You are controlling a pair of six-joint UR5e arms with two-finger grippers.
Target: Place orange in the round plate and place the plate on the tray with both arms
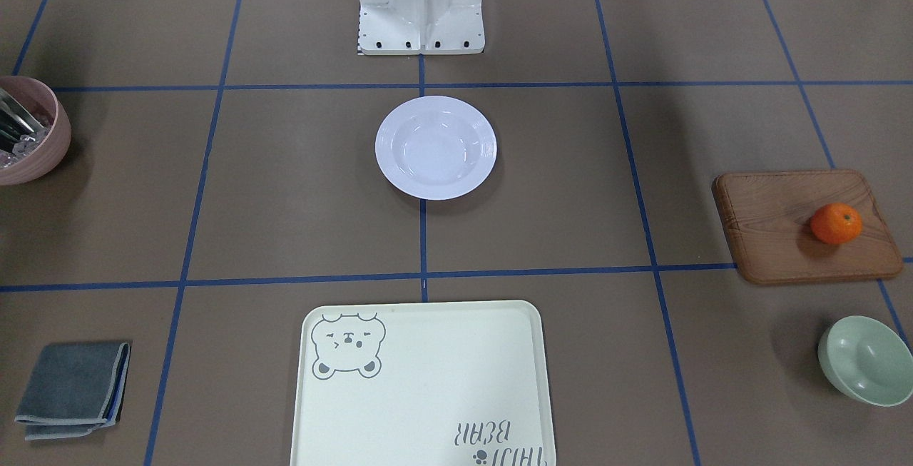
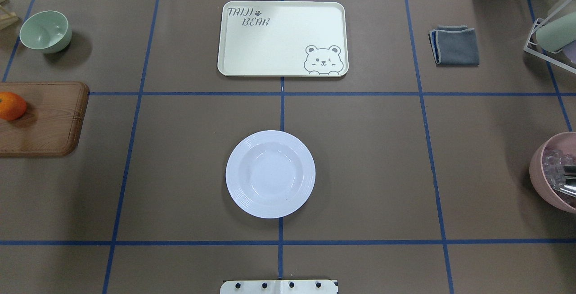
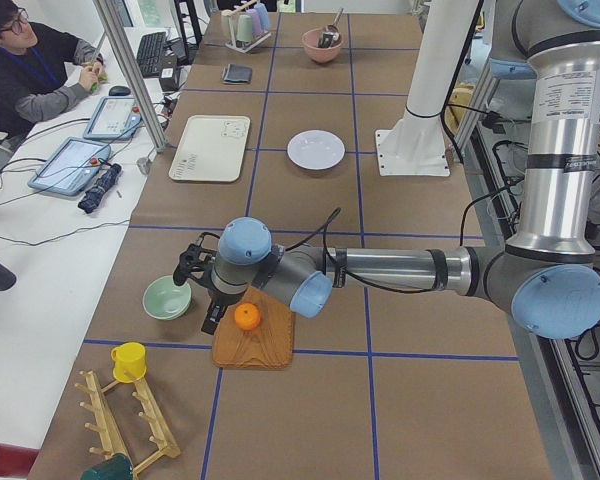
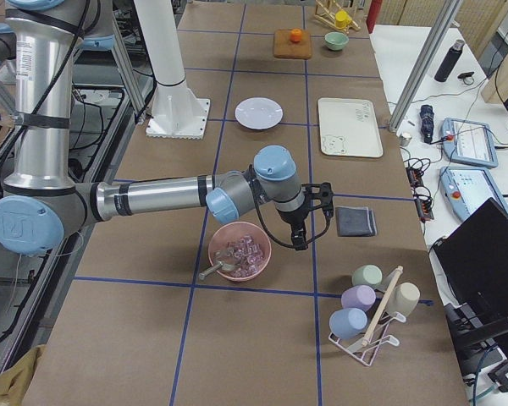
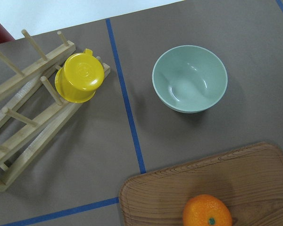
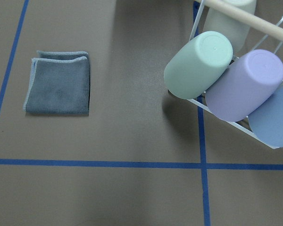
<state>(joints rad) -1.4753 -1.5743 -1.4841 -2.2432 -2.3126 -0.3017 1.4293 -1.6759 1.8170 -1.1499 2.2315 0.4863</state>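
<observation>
**Task at its start: orange on the board, plate empty**

The left claw (image 3: 208, 320) hangs well above the wooden board (image 1: 777, 227). The orange (image 1: 835, 223) lies on the board below this claw, a little toward the robot, and is not in its grip. Only one side view shows the claw, but it is wide open.

The right claw (image 4: 300, 241) hangs above the counter (image 2: 360, 172) between the pink bowl (image 4: 239, 251) and the grey cloth (image 4: 356, 222). It is wide open too. None of the task's things is near it.

The plate (image 2: 270, 174) sits empty mid-counter, well apart from both claws and roughly between them. The tray (image 2: 282, 37) lies bare beyond the plate, on the side away from the robot's base.

By my reading, no step is done. The orange has yet to be gripped and carried to the plate. After that, both claws must lift the plate onto the tray.
</observation>
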